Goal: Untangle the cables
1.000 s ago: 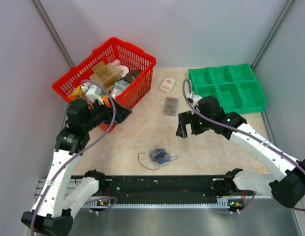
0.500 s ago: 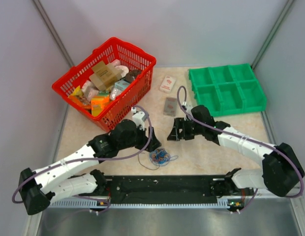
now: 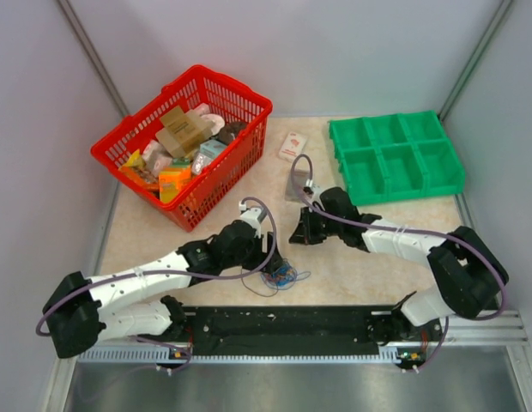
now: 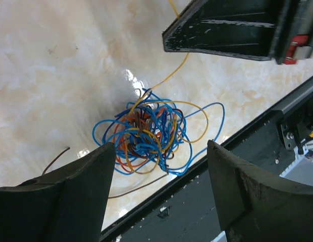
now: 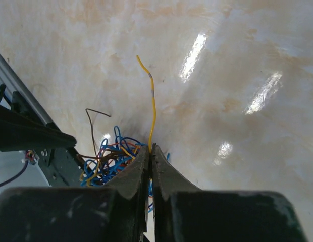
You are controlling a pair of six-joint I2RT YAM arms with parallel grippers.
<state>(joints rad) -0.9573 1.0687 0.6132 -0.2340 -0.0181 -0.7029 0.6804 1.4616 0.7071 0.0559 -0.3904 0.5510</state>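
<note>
The cables lie as a small tangle of blue, orange, yellow and brown wires on the table, close to the front rail. My left gripper hovers over them, open; in the left wrist view the tangle shows between its two wide-apart fingers. My right gripper is just behind the tangle, shut on a yellow wire. That wire's free end sticks out past the closed tips. The same yellow wire rises from the tangle toward the right gripper's fingers. A loose brown strand trails off the tangle.
A red basket full of packets stands at the back left. A green compartment tray is at the back right. A small white packet and a grey one lie between them. The black rail runs just in front of the tangle.
My left arm swung from the basket down to the tangle, staying open. My right gripper moved left toward the tangle and shut on the yellow wire.
</note>
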